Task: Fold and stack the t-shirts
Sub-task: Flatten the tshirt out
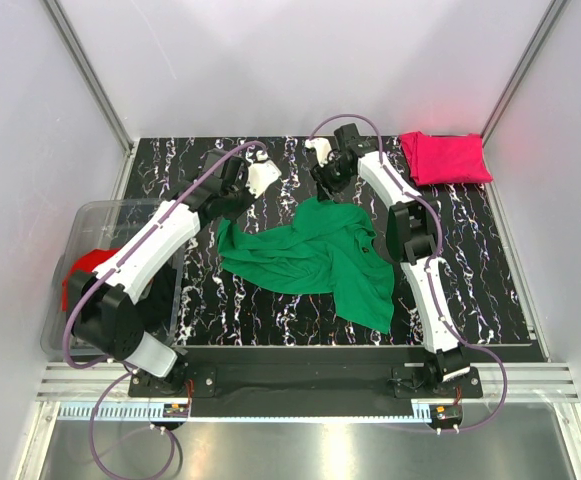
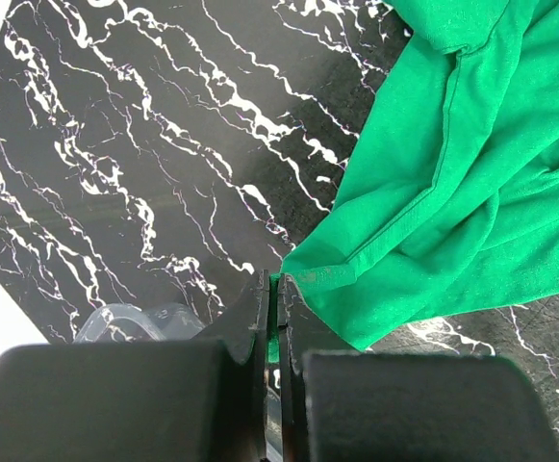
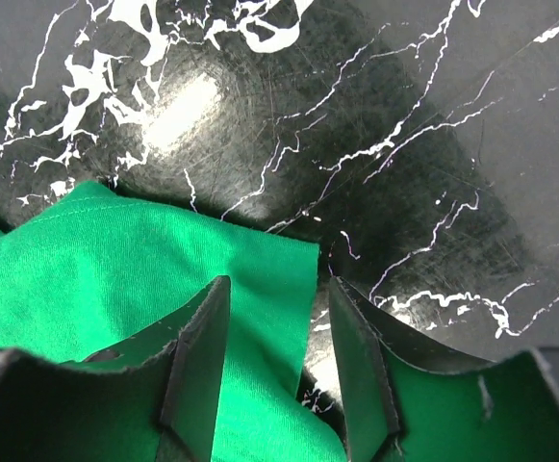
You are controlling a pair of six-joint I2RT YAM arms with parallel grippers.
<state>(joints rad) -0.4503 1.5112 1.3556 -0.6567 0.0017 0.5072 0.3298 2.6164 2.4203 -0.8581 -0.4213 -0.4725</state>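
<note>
A bright green t-shirt (image 1: 320, 255) lies crumpled in the middle of the black marble table (image 1: 490, 290). My left gripper (image 1: 223, 217) is shut on the shirt's left corner, and a sliver of green cloth (image 2: 433, 183) shows between the closed jaws (image 2: 274, 294). My right gripper (image 1: 323, 192) is open at the shirt's far edge, its fingers standing either side of a cloth corner (image 3: 260, 279) in the right wrist view (image 3: 277, 313). A folded magenta-pink t-shirt (image 1: 445, 157) lies at the back right. A red t-shirt (image 1: 88, 265) sits in the bin. A black shirt lies beside it.
A clear plastic bin (image 1: 100, 225) stands at the left table edge, under the left arm. White walls and metal frame posts enclose the table. The pink shirt lies close behind the right arm's elbow.
</note>
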